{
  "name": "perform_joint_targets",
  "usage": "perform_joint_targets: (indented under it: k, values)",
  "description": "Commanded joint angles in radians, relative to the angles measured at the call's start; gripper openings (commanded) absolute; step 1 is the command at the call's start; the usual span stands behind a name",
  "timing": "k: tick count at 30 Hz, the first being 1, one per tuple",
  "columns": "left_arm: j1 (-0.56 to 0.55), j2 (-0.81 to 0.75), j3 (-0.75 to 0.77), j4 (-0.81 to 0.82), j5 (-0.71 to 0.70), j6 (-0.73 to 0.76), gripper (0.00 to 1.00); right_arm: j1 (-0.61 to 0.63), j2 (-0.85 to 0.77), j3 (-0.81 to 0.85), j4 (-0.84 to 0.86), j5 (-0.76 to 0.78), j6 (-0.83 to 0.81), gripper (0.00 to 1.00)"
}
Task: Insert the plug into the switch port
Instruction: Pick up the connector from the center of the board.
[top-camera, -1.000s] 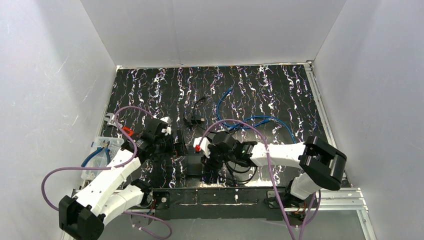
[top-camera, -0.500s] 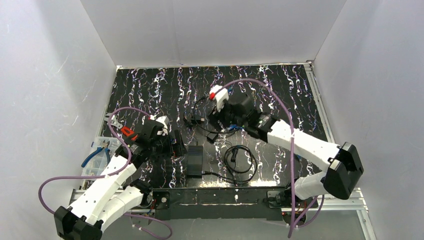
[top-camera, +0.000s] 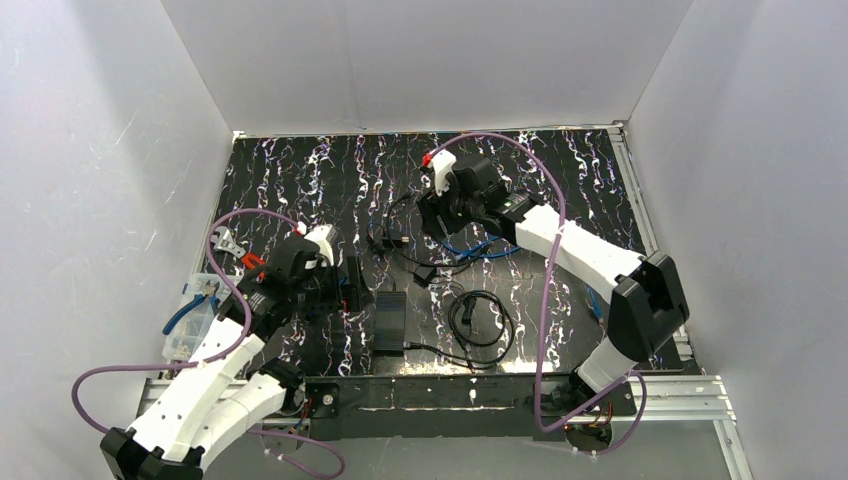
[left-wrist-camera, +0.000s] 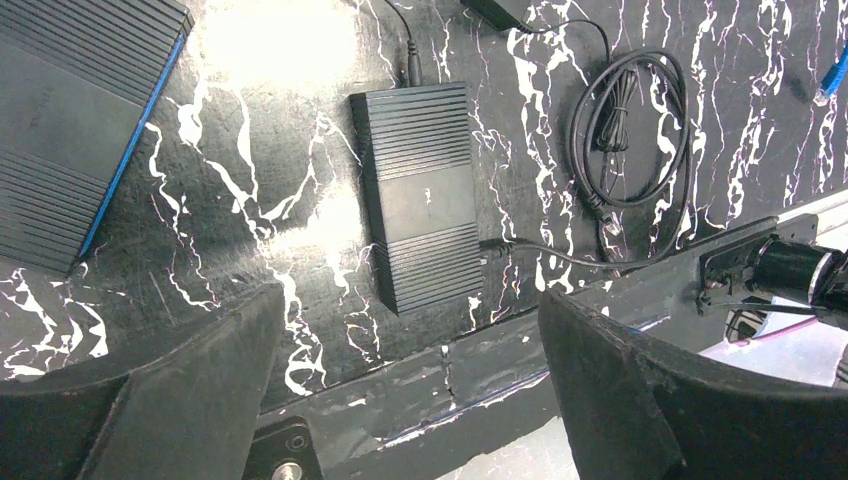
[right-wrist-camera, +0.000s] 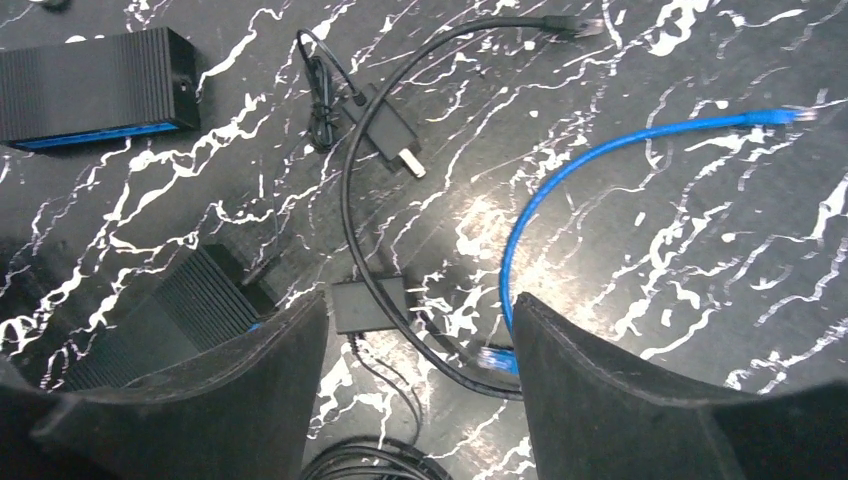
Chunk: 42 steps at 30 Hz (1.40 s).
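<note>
Directly below right pincer (right-wrist-camera: 415, 312), blue plug (right-wrist-camera: 497, 358)

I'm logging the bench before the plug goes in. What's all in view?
mat: one, black with white veins, over the table
switch: one, black with blue edge, near left
power brick: one, black, near centre
coiled cord: one, black, right of the brick
blue cable: one, blue, middle
thin cable: one, black, looping past the blue cable
wall plug: one, black, middle, prongs bare
clear box: one, clear, left edge
pliers: one, blue handles, in the box
left gripper: one, black, open above the brick
right gripper: one, black, open above the cables
</note>
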Motion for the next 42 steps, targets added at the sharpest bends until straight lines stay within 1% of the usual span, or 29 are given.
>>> perform_joint_targets:
  k: [1,5,11,15,21,37,39,42]
  values:
    - [0.000,-0.033,0.015,-0.011,0.000,0.041,0.98,0.002,0.061,0.093,-0.013,-0.094,0.056,0.72]
    - [-0.001,-0.048,-0.002,0.002,0.006,0.041,0.98,0.003,0.149,0.166,-0.061,-0.127,0.079,0.69]
    - [0.000,-0.066,-0.014,0.012,-0.003,0.041,0.98,0.003,0.300,0.293,-0.150,-0.167,0.123,0.61]
    - [0.000,-0.071,-0.021,0.016,-0.005,0.039,0.98,0.007,0.374,0.331,-0.159,-0.203,0.142,0.59]
    - [0.000,-0.068,-0.024,0.023,0.009,0.041,0.98,0.028,0.472,0.401,-0.209,-0.211,0.142,0.55]
    - [0.000,-0.054,-0.027,0.033,0.034,0.049,0.98,0.043,0.578,0.424,-0.205,-0.271,0.163,0.49]
    - [0.000,-0.055,-0.027,0.033,0.034,0.049,0.98,0.045,0.588,0.434,-0.210,-0.273,0.164,0.46]
    - [0.000,-0.057,-0.027,0.032,0.034,0.049,0.98,0.048,0.591,0.441,-0.211,-0.268,0.164,0.33]
